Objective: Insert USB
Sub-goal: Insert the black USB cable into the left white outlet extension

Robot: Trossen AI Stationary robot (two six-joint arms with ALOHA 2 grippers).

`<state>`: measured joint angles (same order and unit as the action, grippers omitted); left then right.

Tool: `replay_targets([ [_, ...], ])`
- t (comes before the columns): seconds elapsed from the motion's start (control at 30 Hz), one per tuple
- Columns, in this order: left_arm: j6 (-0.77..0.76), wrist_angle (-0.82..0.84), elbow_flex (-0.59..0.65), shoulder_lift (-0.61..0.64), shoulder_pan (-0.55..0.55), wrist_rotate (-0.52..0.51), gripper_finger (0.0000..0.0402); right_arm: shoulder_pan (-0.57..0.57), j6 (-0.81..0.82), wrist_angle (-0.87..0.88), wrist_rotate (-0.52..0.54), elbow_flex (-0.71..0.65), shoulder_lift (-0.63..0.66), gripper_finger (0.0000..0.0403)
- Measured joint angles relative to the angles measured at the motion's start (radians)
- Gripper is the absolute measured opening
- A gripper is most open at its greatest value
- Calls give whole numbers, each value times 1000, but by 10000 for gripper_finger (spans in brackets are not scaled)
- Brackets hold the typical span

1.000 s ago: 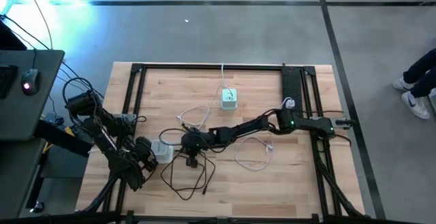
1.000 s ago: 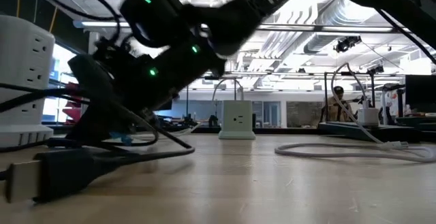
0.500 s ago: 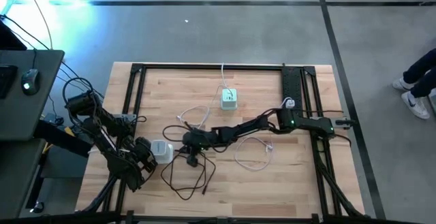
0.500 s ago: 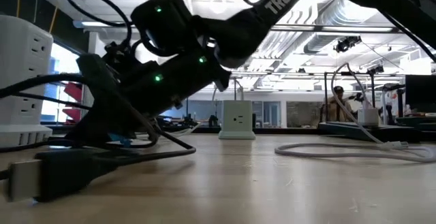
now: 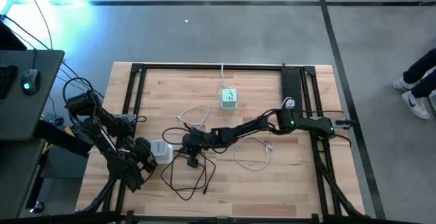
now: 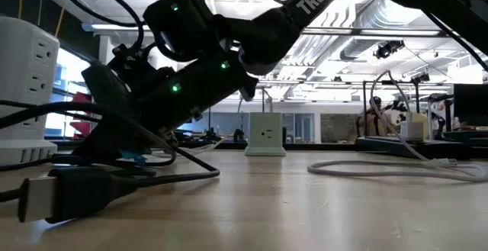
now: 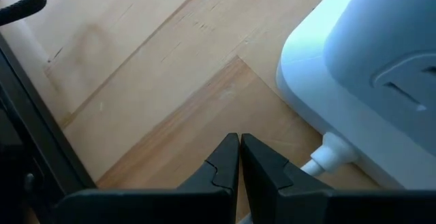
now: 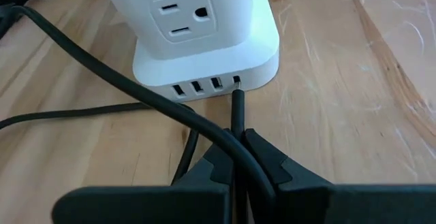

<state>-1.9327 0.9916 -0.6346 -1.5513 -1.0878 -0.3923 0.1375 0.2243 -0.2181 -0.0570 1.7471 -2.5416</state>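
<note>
A white power cube [image 8: 204, 26] with a row of USB ports along its base stands at the table's near left [image 5: 160, 149]. My right gripper [image 8: 237, 139] is just to its right [image 5: 185, 142], shut on a black USB plug [image 8: 236, 108]. The plug's tip is at the end port [image 8: 236, 81]. The plug's black cable [image 5: 187, 176] loops toward the near edge. My left gripper [image 7: 240, 142] is shut and empty at the cube's left side [image 5: 145, 154], beside its white cord [image 7: 327, 157]. My right gripper pinches the black USB plug's body [image 8: 236, 118] between its two fingers. The fingers slant down from the table's right and lie along the plug. The plug points at the cube's base, its tip at the mouth of the end port; how deep it sits I cannot tell. My left gripper is shut close to the cube's base; whether it touches the cube I cannot tell.
A second white power cube [image 5: 228, 99] stands toward the far middle. A white cable [image 5: 253, 152] coils right of centre. A loose black connector [image 6: 53, 197] lies close to the low camera. Black frame rails [image 5: 293, 88] line the table's sides.
The loose black connector near the low camera has slid a little along the table. My right gripper has stayed at the cube's base with the plug.
</note>
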Motion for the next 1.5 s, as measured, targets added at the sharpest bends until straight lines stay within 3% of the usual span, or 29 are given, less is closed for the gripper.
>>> replay_targets([
  [0.3,0,0,0,0,0,-2,0,0,29,-128,-2,-68,1,0],
  [1.5,19,0,-1,0,1,-5,0,5,-23,-97,8,-61,21,0],
])
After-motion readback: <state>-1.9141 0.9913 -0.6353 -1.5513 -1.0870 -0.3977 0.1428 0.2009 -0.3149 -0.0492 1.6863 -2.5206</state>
